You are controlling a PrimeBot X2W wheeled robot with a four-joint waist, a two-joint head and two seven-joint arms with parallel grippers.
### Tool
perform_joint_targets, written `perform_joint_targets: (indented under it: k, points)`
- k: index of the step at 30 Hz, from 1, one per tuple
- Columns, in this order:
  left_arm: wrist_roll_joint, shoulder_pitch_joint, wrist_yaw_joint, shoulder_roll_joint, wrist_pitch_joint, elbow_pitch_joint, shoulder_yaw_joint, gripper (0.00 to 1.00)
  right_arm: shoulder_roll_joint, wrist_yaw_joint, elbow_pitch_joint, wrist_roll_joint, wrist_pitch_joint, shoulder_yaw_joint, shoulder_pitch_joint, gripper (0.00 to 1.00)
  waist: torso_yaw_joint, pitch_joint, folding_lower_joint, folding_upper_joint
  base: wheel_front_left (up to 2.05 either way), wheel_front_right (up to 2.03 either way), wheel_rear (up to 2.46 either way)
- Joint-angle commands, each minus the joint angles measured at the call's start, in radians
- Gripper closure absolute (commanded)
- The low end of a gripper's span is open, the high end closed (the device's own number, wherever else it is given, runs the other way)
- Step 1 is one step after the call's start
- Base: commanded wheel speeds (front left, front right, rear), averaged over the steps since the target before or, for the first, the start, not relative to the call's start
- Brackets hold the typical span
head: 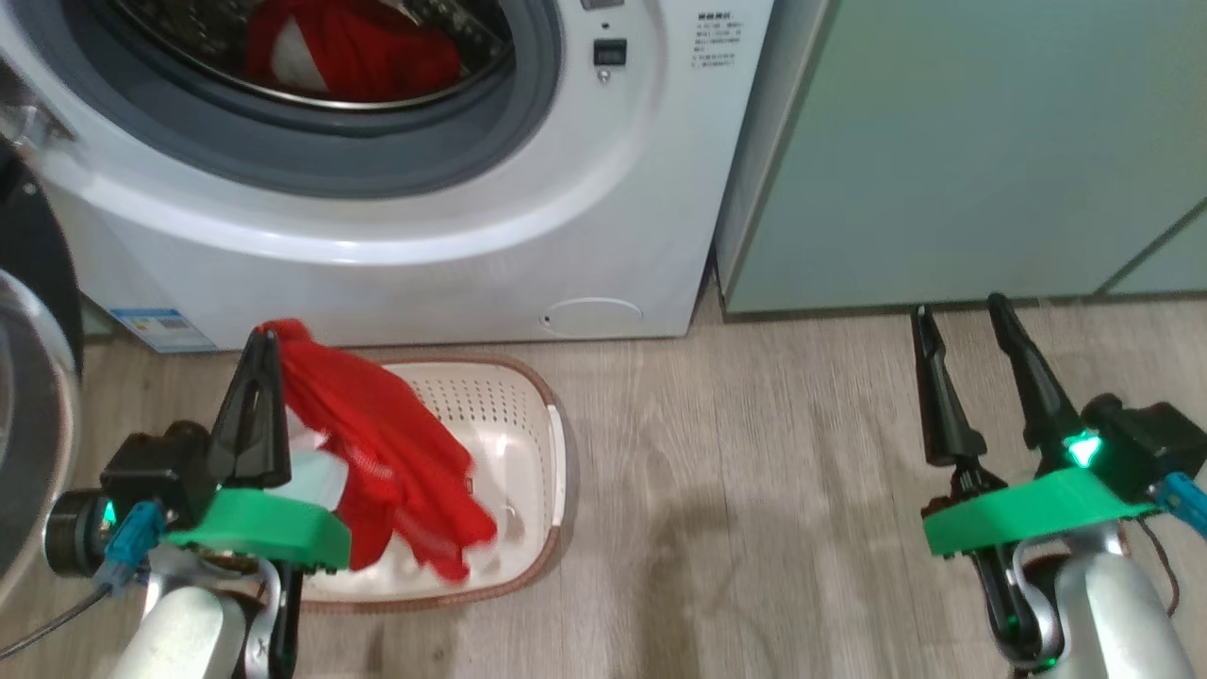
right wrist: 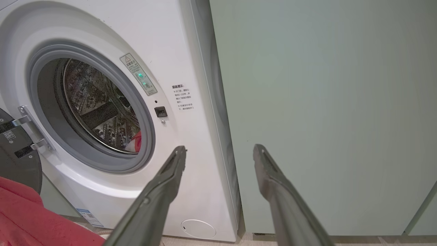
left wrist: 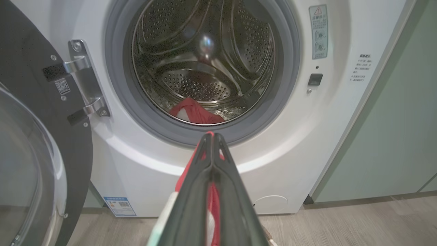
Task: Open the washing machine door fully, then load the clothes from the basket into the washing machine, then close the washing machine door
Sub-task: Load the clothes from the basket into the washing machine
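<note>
The washing machine (head: 453, 226) stands with its door (left wrist: 30, 41) swung open to the left. One red shirt (left wrist: 196, 112) lies at the bottom of the steel drum. My left gripper (head: 264, 341) is shut on another red shirt (head: 396, 462), which hangs from the fingertips over the cream basket (head: 490, 405) on the floor. In the left wrist view the closed left gripper (left wrist: 211, 135) points at the drum opening, with red cloth between the fingers. My right gripper (head: 957, 309) is open and empty over the floor, facing the cabinet beside the washer in the right wrist view (right wrist: 220, 148).
Pale green cabinets (head: 943, 141) stand directly right of the washer. A small round white flap (head: 592, 316) sits low on the washer's front. The open door's glass bowl (head: 28, 405) bulges close to my left arm. Wood floor (head: 754, 471) lies between the basket and my right arm.
</note>
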Motion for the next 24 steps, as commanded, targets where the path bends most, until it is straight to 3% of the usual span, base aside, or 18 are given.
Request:
perform_joint_targets:
  k: [1, 10, 24]
  points:
    - [-0.004, -0.025, 0.000, 0.015, -0.013, -0.038, 0.038, 1.00, 0.000, 0.000, -0.029, -0.009, 0.005, 0.016, 0.001, 0.00, 0.010, -0.022, 0.0001, -0.0001, 0.00, 0.00, 0.00]
    - [-0.001, -0.011, -0.017, -0.001, -0.024, -0.020, 0.033, 1.00, 0.000, 0.000, -0.040, -0.008, 0.033, 0.016, 0.044, 0.00, 0.013, -0.082, 0.0001, -0.0001, 0.00, 0.00, 0.00]
    - [0.003, 0.022, -0.008, 0.004, -0.022, -0.014, 0.026, 1.00, 0.000, 0.000, -0.050, -0.006, 0.050, 0.020, 0.074, 0.00, 0.004, -0.116, 0.0001, -0.0001, 0.00, 0.00, 0.00]
